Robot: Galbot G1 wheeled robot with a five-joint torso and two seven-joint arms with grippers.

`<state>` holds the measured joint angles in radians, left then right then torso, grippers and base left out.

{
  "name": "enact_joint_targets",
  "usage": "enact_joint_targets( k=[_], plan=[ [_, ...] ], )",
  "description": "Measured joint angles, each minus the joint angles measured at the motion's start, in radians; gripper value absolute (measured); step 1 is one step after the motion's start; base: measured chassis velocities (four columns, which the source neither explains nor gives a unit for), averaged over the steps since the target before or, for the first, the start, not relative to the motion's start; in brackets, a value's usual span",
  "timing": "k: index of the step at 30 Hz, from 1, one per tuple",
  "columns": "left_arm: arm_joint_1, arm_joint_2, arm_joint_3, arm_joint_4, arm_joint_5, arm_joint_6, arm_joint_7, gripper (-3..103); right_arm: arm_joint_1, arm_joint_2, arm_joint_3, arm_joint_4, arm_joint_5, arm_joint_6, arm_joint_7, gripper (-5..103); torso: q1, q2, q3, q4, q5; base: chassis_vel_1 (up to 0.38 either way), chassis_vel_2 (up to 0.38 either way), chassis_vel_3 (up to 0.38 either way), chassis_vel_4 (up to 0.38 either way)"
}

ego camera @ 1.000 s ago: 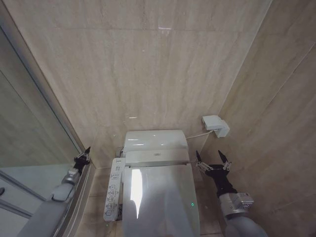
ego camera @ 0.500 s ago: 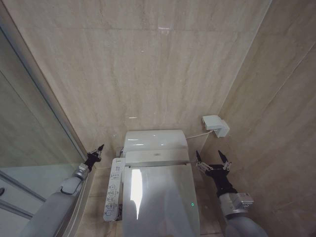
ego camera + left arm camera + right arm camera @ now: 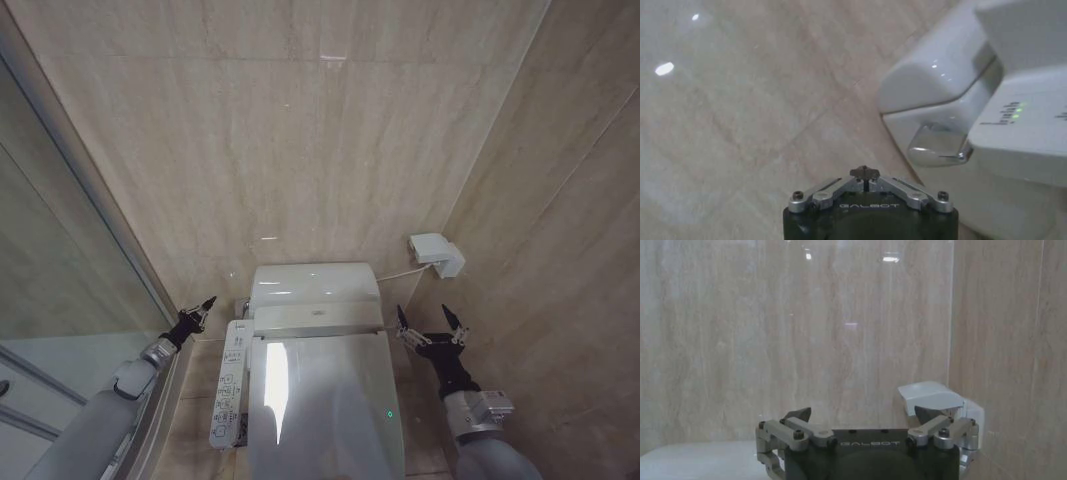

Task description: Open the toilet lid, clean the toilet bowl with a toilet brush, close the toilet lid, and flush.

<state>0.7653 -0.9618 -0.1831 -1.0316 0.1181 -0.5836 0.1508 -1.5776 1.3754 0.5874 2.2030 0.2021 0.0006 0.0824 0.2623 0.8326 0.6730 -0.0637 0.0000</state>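
Beige veined stone tiles cover the back wall (image 3: 300,150) and the right side wall (image 3: 560,230); both are polished, and I see small ceiling-light glints on them. A glass shower partition (image 3: 60,260) runs along my left. The floor (image 3: 740,115) is the same beige tile, with diagonal grout lines.

The toilet lid (image 3: 325,400) lies closed, a glossy white plastic oval with a bright reflection streak and one small green indicator dot near its right edge. Its front end is cut off by the head view's lower border. Behind it sits the white rounded tank unit (image 3: 315,285). A white control panel (image 3: 228,385) with rows of buttons hangs along the toilet's left side. A chrome flush lever (image 3: 940,145) protrudes from the tank's side. A white wall box (image 3: 437,253) is fixed in the right corner, a cable running from it to the tank.

Left gripper (image 3: 203,308): fingers pressed together to a point, holding nothing, hovering between the glass partition and the tank, near the lever, not touching.

Right gripper (image 3: 430,322): jaws spread wide, holding nothing, raised just right of the lid, below the wall box.

Bowl interior is hidden under the lid.
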Motion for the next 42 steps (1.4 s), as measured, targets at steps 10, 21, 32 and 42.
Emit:
enact_joint_targets(
  k=[10, 21, 32, 42],
  plan=[
    [0.006, -0.001, -0.003, -0.027, 0.074, -0.025, -0.006, 0, 0.0, 0.0, 0.0, 0.0, 0.0, 0.0, 0.0, 100, 0.0, 0.0, 0.0, 0.0001, 0.0, 0.0, 0.0, 0.0, 0.0],
    [0.011, -0.004, 0.0, -0.05, 0.1, -0.036, -0.007, 0, 0.0, 0.0, 0.0, 0.0, 0.0, 0.0, 0.0, 100, 0.0, 0.0, 0.0, 0.0, 0.0, 0.0, 0.0, 0.0, 0.0],
    [0.022, -0.019, 0.011, -0.056, 0.122, -0.046, 0.001, 0, 0.0, 0.0, 0.0, 0.0, 0.0, 0.0, 0.0, 100, 0.0, 0.0, 0.0, 0.0, 0.0001, 0.0, 0.0, 0.0, 0.0],
    [0.03, -0.036, 0.013, -0.027, 0.138, -0.056, 0.007, 0, 0.0, 0.0, 0.0, 0.0, 0.0, 0.0, 0.0, 100, 0.0, 0.0, 0.0, 0.0001, 0.0001, 0.0, 0.0, 0.0, 0.0]
  ],
)
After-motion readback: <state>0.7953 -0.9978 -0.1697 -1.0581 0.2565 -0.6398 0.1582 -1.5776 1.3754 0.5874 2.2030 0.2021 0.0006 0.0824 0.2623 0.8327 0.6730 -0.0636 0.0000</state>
